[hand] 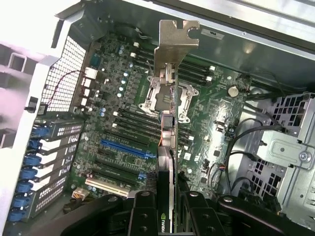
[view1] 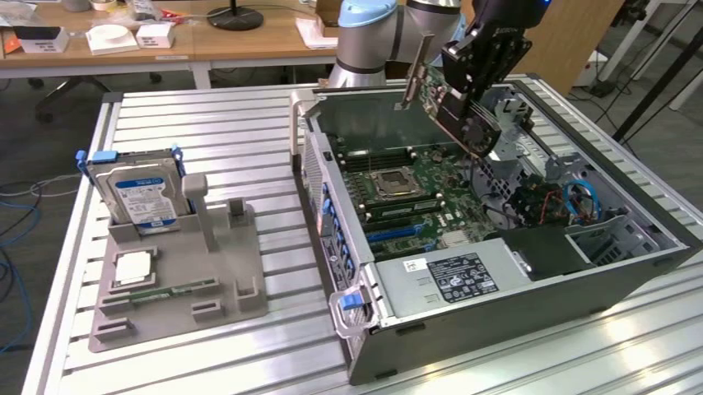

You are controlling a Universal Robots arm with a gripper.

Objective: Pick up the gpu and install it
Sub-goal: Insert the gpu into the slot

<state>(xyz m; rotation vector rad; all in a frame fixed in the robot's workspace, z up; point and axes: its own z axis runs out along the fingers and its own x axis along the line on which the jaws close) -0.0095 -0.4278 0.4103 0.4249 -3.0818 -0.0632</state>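
Exterior view is taken from high up, mid-range, angled obliquely down over the slatted table (view1: 220,107). The open computer case (view1: 516,337) is seen right of frame centre and a desk (view1: 253,45) along the upper edge. Wrist view is taken close, aimed down along the gpu (hand: 167,128) into the case. Shared by both: motherboard (view1: 412,210), CPU socket (view1: 393,183), gpu.

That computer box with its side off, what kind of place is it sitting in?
Most likely a robotics lab or workshop. The open computer case lies on a slatted metal table, a robot arm holds a gpu above it, and office desks stand behind.
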